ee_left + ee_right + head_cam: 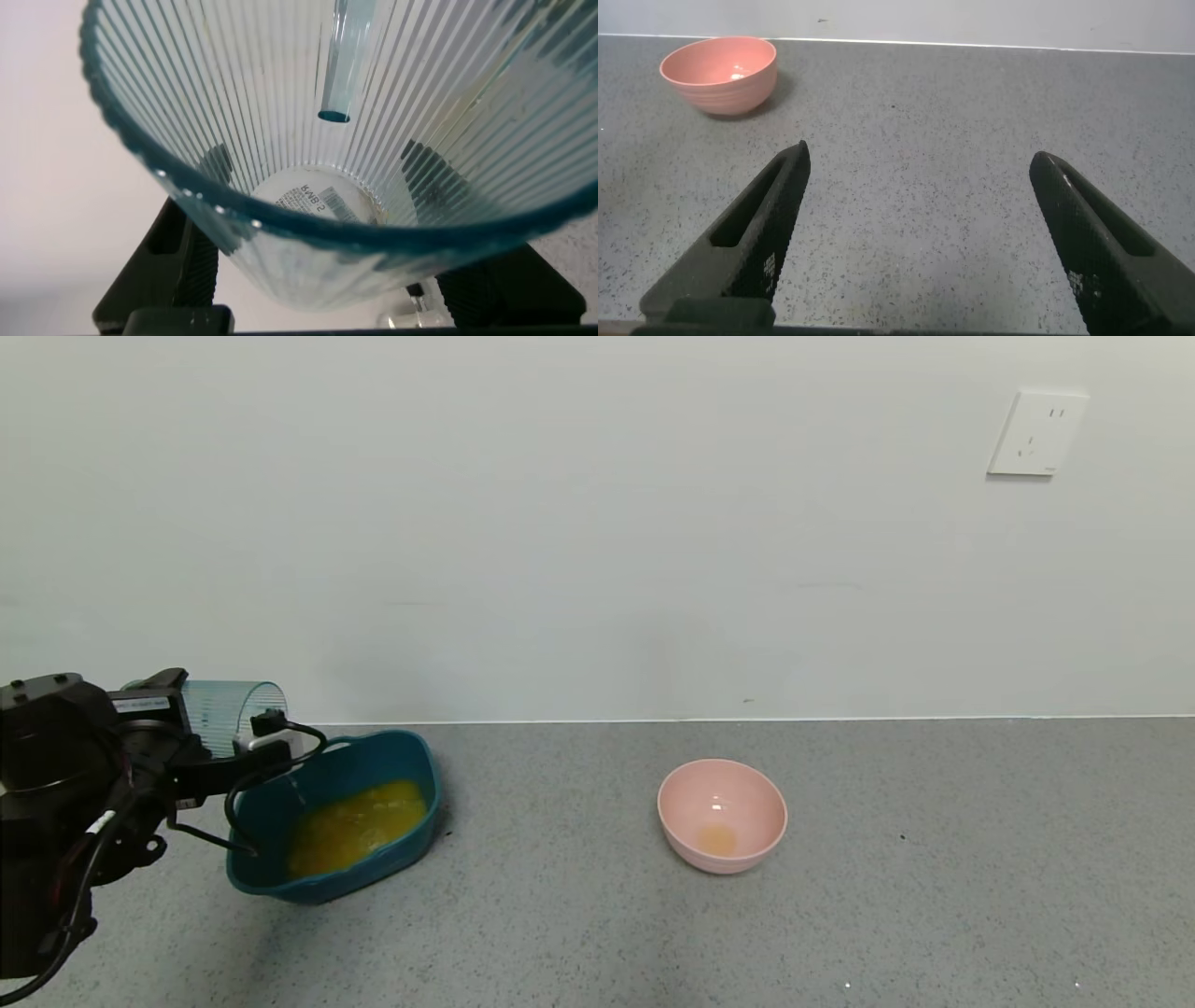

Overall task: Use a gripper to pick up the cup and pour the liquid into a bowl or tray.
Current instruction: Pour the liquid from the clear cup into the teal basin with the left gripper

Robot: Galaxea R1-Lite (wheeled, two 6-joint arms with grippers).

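My left gripper (201, 730) is shut on the cup (235, 711), a ribbed blue-green tumbler, and holds it on its side above the near-left end of the dark teal tub (415, 751). The cup's mouth faces right over the tub. The orange-yellow liquid (359, 821) lies pooled in the tub's bottom. In the left wrist view I look into the cup (308, 187) and see no liquid in it; the dark fingers (187, 271) press on both of its sides. My right gripper (920, 155) hangs open over bare countertop.
A round pink bowl (724, 812) stands to the right of the tub with a small orange puddle at its bottom; the right wrist view also shows the pink bowl (719, 73). A white wall with a socket (1036, 434) closes off the back of the grey speckled counter (840, 896).
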